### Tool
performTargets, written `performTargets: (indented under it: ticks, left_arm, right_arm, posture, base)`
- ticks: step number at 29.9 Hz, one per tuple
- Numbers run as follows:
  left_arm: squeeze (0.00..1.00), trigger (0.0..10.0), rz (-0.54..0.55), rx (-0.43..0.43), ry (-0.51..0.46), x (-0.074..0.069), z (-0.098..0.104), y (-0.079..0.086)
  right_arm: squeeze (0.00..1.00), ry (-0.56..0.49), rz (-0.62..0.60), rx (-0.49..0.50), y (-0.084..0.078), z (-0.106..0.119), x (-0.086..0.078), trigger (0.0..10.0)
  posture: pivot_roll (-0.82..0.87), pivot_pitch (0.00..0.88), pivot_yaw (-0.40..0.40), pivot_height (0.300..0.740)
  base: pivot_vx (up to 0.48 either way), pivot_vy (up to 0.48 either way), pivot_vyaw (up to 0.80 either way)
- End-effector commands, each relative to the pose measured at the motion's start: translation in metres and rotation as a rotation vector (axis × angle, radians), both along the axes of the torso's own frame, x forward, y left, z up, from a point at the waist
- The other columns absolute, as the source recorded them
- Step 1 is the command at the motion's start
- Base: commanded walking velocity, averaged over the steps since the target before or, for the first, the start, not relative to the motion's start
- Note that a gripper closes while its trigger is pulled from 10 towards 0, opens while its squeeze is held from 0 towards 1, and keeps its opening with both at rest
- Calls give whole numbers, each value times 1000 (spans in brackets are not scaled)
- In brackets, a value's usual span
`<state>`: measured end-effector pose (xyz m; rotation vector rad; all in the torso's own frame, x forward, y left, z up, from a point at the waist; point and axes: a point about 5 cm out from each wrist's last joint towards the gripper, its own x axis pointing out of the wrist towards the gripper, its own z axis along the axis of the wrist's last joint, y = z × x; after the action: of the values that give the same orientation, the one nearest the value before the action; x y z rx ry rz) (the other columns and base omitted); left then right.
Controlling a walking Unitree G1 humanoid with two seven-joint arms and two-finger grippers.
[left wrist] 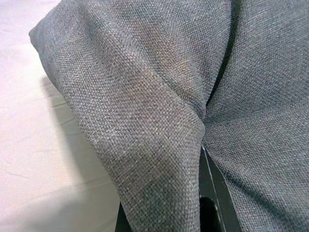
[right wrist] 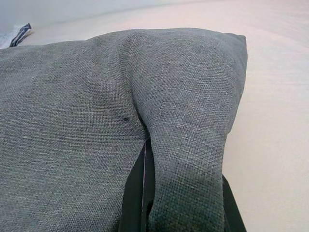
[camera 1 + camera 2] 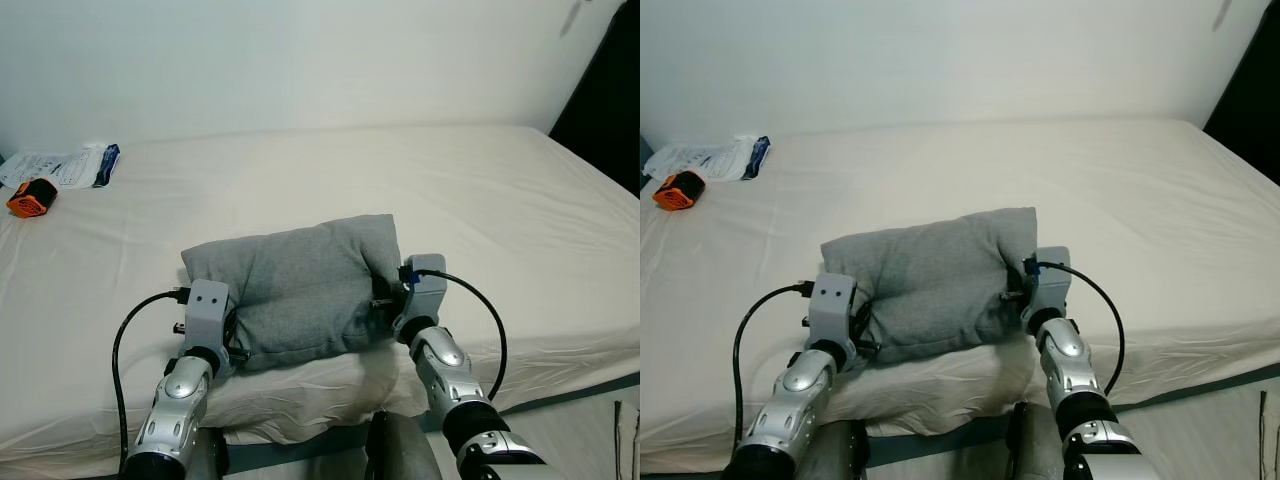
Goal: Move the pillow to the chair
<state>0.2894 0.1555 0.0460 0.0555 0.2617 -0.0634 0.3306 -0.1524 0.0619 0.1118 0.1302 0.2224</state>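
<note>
Nearest, at the bottom of the head views: two silver forearms reaching forward, trailing black cables, one to each short end of a grey pillow (image 3: 300, 290). Held up above the front edge of a bed (image 3: 480, 190) covered in a cream sheet, long side across. No chair to be made out from here.

Left gripper (image 3: 232, 335) buried in the pillow's left end; in the left wrist view, a fold of woven grey cloth pinched between black fingers (image 1: 212, 193), closed down on it. Right gripper (image 3: 385, 300) likewise pressed into the right end; in the right wrist view, a ridge of fabric squeezed between its fingers (image 2: 137, 193), clamped tight on a corner pleat. Both holds on cloth and stuffing, not on anything firm.

Looks soft, light and floppy: coarse weave, so probably not slippery, and nothing to break. Likely to sag in the middle while raised, and to slide out of a pinch that catches only the cover. Better held as now, at both ends, with a deep bite of filling in each, arms kept level and about as far apart as the pillow is long.

Well apart, at the bed's far left: an orange and black object (image 3: 32, 197) beside a white plastic packet (image 3: 60, 165).
</note>
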Motion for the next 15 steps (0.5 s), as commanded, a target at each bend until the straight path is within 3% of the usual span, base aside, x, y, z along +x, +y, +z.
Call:
performTargets:
  ticks: [1,15]
  left_arm:
    - [0,10000,-12,-20,-6,2,2,-7]
    - [0,10000,-4,-17,-15,4,2,-4]
  right_arm:
    - [0,-18,-2,17,0,4,2,10000]
    - [0,-11,15,-15,0,4,3,10000]
  posture:
    - [-2,0,-102,603]
    - [-6,0,-109,623]
  base:
    - [0,0,0]
    - [0,0,0]
